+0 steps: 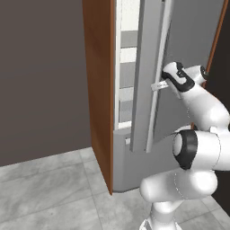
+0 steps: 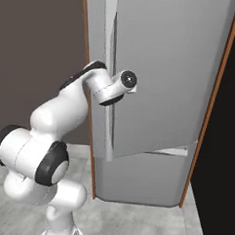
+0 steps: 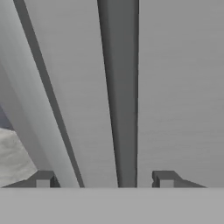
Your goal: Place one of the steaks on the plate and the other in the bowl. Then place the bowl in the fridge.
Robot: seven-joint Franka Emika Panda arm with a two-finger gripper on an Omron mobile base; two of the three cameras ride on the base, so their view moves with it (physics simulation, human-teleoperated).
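The fridge stands right in front of me, tall and grey, its upper door swung a little ajar. My gripper is up against the long vertical bar handle at about mid height. In the hand view the handle runs between my fingertips, which stand wide apart on either side without touching it. My gripper is open and holds nothing. The steaks, the plate and the bowl are out of view.
Pale shelves show through the gap beside the wood-brown side panel. A dark wall stands to the left over grey floor tiles. A dark space lies right of the fridge.
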